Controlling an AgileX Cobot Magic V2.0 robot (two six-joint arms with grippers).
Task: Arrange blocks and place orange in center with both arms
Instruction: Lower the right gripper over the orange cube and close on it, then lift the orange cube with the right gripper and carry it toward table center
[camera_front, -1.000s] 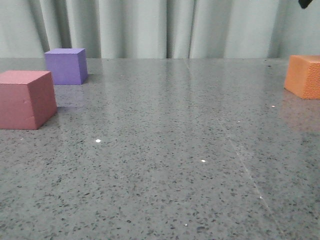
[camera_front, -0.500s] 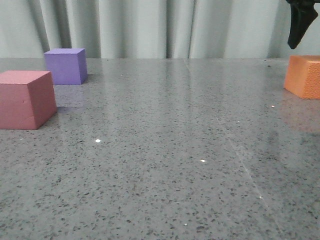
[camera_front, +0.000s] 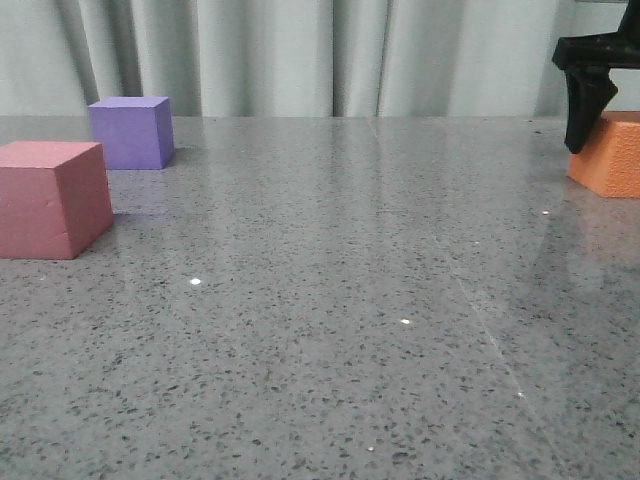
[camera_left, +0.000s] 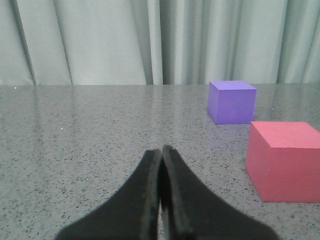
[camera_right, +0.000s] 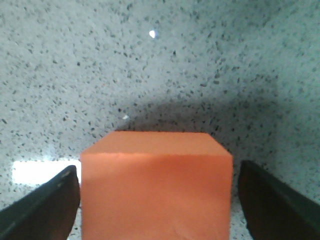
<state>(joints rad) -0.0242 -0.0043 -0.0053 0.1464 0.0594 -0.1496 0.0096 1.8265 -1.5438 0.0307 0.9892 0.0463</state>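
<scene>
The orange cube (camera_front: 612, 155) sits at the far right of the grey speckled table. My right gripper (camera_front: 585, 120) has come down over it, one black finger showing at the cube's left side. In the right wrist view the cube (camera_right: 156, 185) lies between the two open fingers (camera_right: 47, 205), with small gaps on both sides. The pink-red cube (camera_front: 52, 197) sits at the left, the purple cube (camera_front: 131, 131) behind it. My left gripper (camera_left: 161, 155) is shut and empty, low over the table, with the purple cube (camera_left: 232, 101) and pink-red cube (camera_left: 286, 160) beside it.
A pale pleated curtain (camera_front: 320, 55) hangs behind the table's far edge. The grey speckled tabletop (camera_front: 330, 300) stretches between the cubes on the left and the orange cube on the right.
My right gripper has come down from the top right corner to the orange cube's level, its finger now beside the cube's left face. The cubes have not moved.
</scene>
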